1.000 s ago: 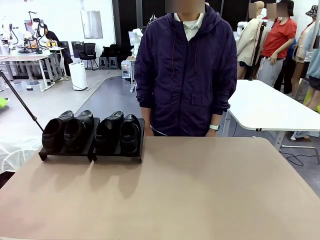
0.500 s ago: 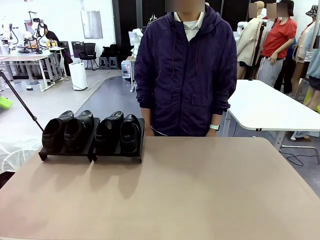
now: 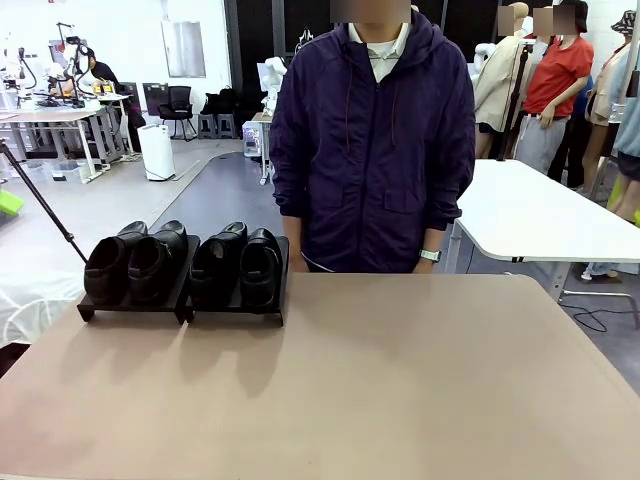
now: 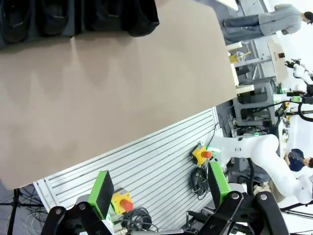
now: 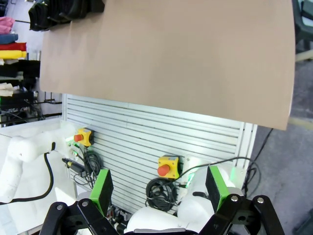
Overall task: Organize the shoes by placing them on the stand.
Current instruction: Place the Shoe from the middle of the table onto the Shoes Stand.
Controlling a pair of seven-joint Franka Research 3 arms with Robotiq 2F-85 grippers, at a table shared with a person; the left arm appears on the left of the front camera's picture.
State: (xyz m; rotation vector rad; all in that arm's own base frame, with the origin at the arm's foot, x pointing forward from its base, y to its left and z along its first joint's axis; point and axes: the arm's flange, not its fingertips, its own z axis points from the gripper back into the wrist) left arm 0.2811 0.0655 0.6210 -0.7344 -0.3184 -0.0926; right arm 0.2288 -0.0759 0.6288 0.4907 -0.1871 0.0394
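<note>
Two pairs of glossy black shoes stand side by side on the stand at the table's far left, toes away from me. One pair (image 3: 130, 265) rests on the left platform (image 3: 130, 306), the other pair (image 3: 238, 266) on the right platform (image 3: 236, 313). My left gripper (image 4: 160, 188) hangs off the table's near edge, open with nothing between its green pads; the shoes (image 4: 73, 17) sit far off at the top of its view. My right gripper (image 5: 159, 188) is likewise open and holds nothing, below the table edge, with the shoes (image 5: 63, 10) in the top left corner.
A person in a purple jacket (image 3: 375, 140) stands at the far edge, arms down. The tan tabletop (image 3: 400, 380) stretches bare from the stand to the right. Under the near edge are a slatted panel (image 5: 146, 127) and red stop buttons (image 5: 166, 169).
</note>
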